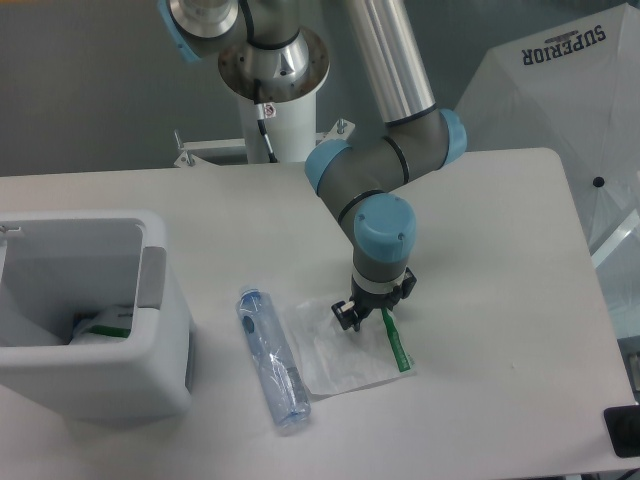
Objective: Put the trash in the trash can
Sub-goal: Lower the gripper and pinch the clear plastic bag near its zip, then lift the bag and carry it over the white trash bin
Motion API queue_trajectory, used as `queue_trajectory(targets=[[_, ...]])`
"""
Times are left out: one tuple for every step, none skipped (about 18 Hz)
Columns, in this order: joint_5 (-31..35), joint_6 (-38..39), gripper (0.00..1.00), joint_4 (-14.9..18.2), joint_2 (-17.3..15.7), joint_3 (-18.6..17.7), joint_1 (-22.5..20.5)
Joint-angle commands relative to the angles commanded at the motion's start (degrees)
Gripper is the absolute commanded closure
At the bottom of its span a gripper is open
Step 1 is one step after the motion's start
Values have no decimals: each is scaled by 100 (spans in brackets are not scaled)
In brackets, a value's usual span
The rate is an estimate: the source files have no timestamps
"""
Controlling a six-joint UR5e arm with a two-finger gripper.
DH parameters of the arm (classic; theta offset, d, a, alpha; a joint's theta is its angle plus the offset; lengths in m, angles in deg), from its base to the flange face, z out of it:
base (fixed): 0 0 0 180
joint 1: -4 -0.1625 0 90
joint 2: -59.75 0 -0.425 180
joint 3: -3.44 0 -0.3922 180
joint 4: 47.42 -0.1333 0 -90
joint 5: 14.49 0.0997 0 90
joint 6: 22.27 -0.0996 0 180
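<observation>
We see the gripper (366,317) pointing straight down over the wrapper (345,348), its short black fingers at the sheet's upper edge beside the green strip (396,338). Those fingers are not yet pinching the film; the tips are still spread apart at it. The wrapper is a thin, crinkled, translucent white sheet, roughly square, lying flat on the matte white table (490,260) with its stiff green edge running along the right side. Just beside it, to the left, lies the bottle (270,356), a slim cylinder of clear bluish plastic, dented and glinting, on its side with the cap end pointing away from us. Well apart at the left edge stands the trash can (150,380), a boxy white plastic bin with rounded corners, a thick smooth rim and a grey side panel; inside it we glimpse something white with green on it.
</observation>
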Motion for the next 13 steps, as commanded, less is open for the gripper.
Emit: queue_trajectory(targets=[[0,0,48,0,0,0,0],[0,0,53,9,0,0,0],[-9,9,55,9,-9,0,0],[0,9,59,9,-9,0,0],[-9,9,65,9,-9,0,17],[0,9,67,9,-9,0,18],[-9,9,70,9,-9,9,18],[-9,0,73,9,-17,9,26],[-9,0,75,9,-26,9,18],[0,-9,76,9,-26,9,26],[0,-17,79,9,-35,26,26],[0,-26,83,17,-79,26,26],[0,-35,87,17,-105,26,18]])
